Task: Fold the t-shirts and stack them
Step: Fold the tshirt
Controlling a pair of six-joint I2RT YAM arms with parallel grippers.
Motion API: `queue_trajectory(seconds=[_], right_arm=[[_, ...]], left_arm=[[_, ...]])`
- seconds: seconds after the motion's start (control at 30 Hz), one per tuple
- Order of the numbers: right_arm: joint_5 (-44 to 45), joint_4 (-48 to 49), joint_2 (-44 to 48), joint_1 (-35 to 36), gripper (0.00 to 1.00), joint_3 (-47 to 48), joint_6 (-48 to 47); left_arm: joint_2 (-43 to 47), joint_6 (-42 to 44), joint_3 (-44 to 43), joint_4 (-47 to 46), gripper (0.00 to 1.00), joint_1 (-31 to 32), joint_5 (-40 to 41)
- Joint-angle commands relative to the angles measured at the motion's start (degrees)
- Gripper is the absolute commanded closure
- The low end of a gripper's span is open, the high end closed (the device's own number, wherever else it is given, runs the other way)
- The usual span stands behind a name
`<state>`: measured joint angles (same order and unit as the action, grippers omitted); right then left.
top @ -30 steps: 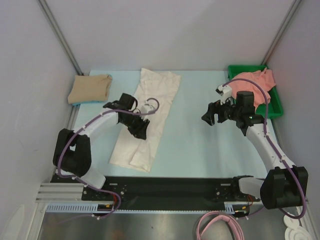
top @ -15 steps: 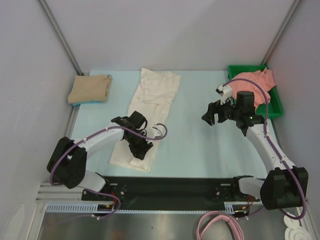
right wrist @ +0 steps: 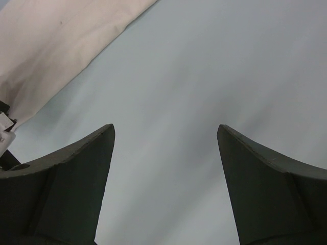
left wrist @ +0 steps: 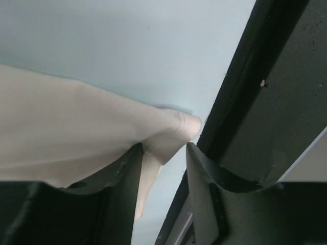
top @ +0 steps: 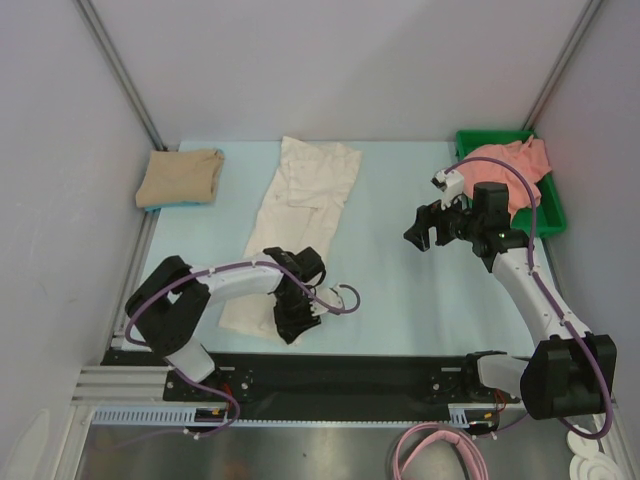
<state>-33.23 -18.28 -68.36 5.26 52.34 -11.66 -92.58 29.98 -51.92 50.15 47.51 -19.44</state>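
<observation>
left claw (left wrist: 163, 147): mine, half open, straddling the near corner of the cream t-shirt (top: 305, 200), not clamped
right claw (top: 428, 228): mine, wide open, empty, above the worktop (top: 390, 280)
tan t-shirt (top: 180, 177): folded, far-left corner
pink t-shirt (top: 515, 165): heaped in the tray (top: 548, 222)

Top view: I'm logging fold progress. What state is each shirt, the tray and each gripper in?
cream-white t-shirt, folded into a long strip, lying flat
tan-beige t-shirt, folded compactly
salmon-pink t-shirt, crumpled, unfolded
green tray, holding the salmon-pink t-shirt
left gripper, partly open around the cream-white t-shirt's near corner
right gripper, open, empty
</observation>
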Motion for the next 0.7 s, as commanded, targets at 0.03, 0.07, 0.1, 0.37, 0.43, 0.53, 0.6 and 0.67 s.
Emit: queue_trajectory(seconds=[0.03, 0.07, 0.1, 0.37, 0.43, 0.53, 0.6, 0.67], right_arm=[[0.6, 1.3, 0.4, 0.0, 0.13, 0.1, -0.9], [0.7, 1.3, 0.2, 0.0, 0.13, 0.3, -0.9], [0.8, 1.1, 0.2, 0.0, 0.13, 0.3, -0.9], [1.8, 0.9, -0.1, 0.1, 0.13, 0.6, -1.5], [2.2, 0.9, 0.0, 0.0, 0.13, 0.7, -1.5], [2.7, 0.8, 0.2, -0.1, 0.13, 0.7, -1.8], [3.0, 0.8, 0.2, -0.2, 0.13, 0.7, -1.9], [3.6, 0.7, 0.1, -0.1, 0.13, 0.7, -1.9]], left_arm=[[-4.1, 0.8, -2.0, -1.1, 0.68, 2.2, -0.2], [-5.6, 1.0, -2.2, -0.9, 0.72, 2.8, -0.7], [-6.3, 1.1, -2.4, -0.7, 0.78, 3.2, -1.3], [-12.0, 2.5, -6.3, 1.2, 1.00, 11.4, -3.2], [-13.1, 2.6, -7.9, 1.6, 1.00, 13.8, -3.5], [-15.0, 3.1, -10.5, 2.8, 1.00, 16.4, -3.8], [-15.8, 3.2, -12.0, 3.6, 0.99, 17.8, -3.8], [-15.9, 3.1, -14.3, 3.8, 1.00, 18.3, -3.2]])
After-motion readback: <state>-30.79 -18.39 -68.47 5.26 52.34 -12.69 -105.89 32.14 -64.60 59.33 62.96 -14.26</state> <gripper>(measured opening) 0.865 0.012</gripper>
